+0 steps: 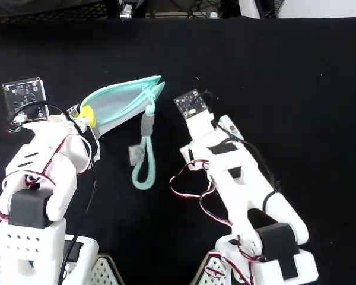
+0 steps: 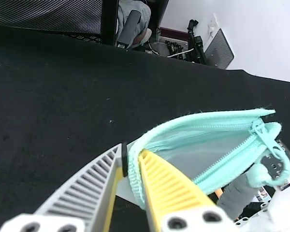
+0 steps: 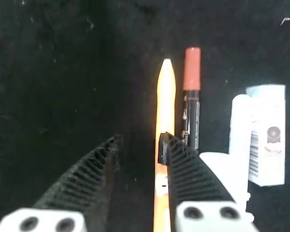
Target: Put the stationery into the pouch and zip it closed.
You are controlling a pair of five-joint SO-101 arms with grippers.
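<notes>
Mint-green fabric zip pouch [image 2: 203,142] sits pinched in your left claw [image 2: 133,155]; your right claw [image 3: 137,145] hangs parted by a pointed orange stick [image 3: 165,96] on the black worktop [image 3: 48,72].

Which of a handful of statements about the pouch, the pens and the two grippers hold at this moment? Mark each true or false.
1. The left gripper is shut on the rim of the pouch. True.
2. The pouch is zipped closed. False: its mouth gapes open, with the zip undone along the top.
3. The right gripper holds the red-capped marker. False: it is open with nothing between its fingers, and the marker lies off to one side of it.
4. The orange pen and the red-capped marker lie side by side on the black table. True.
</notes>
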